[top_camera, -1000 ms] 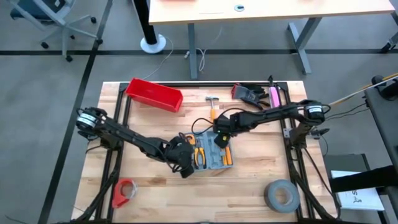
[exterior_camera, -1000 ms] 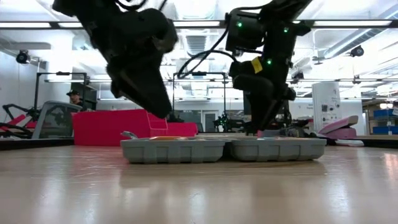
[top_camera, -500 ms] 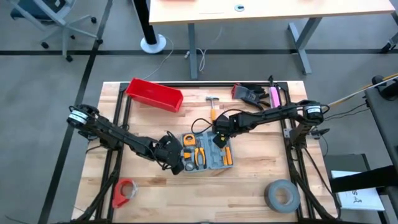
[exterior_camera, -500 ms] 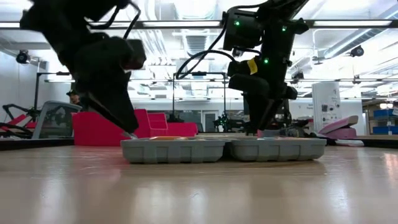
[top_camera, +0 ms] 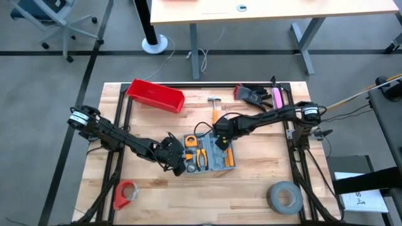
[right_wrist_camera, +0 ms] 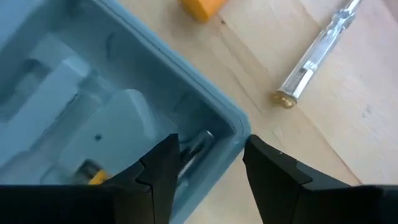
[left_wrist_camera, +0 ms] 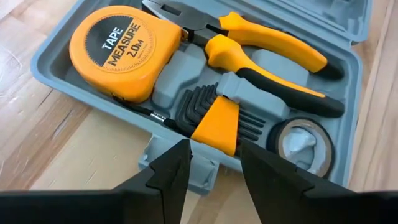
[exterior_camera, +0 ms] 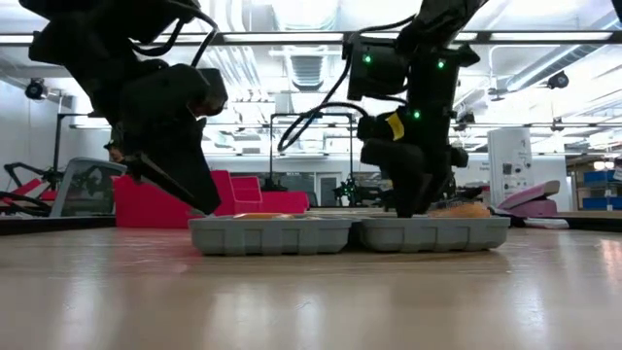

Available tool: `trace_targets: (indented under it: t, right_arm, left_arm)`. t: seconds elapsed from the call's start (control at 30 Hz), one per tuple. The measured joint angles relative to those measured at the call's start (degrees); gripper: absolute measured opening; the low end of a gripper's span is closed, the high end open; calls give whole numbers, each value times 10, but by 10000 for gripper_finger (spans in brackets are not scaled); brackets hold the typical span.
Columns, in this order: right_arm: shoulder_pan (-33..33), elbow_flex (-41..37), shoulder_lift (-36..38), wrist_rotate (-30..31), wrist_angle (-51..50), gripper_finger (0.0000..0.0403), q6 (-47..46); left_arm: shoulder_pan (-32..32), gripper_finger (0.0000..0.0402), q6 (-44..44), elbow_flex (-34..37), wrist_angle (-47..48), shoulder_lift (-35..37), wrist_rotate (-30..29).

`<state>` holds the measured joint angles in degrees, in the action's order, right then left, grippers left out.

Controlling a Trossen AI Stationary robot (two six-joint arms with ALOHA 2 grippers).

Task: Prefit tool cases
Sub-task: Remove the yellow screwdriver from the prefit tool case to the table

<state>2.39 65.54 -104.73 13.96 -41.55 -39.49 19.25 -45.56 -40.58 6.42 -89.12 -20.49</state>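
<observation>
You are working in a robotics lab or workshop, not a home. The wooden benchtop point(top_camera: 257, 179) sits in a black metal frame on a grey floor marked with dark tape lines. Beyond it you see the legs of a pale desk point(top_camera: 264, 9) and a wheeled office chair point(top_camera: 53, 19). From table height the room opens into a wide hall with long ceiling strip lights point(exterior_camera: 544, 39), exposed ducts point(exterior_camera: 306, 68), metal racks and equipment stands. A person point(exterior_camera: 117, 151) sits far back on the left. Hand tools lie about you: a hammer point(top_camera: 215, 107), a red bin point(top_camera: 156, 95), a grey tape roll point(top_camera: 284, 196).
</observation>
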Motion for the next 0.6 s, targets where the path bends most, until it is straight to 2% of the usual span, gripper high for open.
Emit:
trace_targets:
  t: [0.27,0.6]
  right_arm:
    - [-8,1,-18,12,-5,148,-18]
    - [-14,-2,6,-18,-78,144,-15]
  left_arm:
    - [2,144,0,0,-2,0,5]
    - [2,147,0,0,2,0,21]
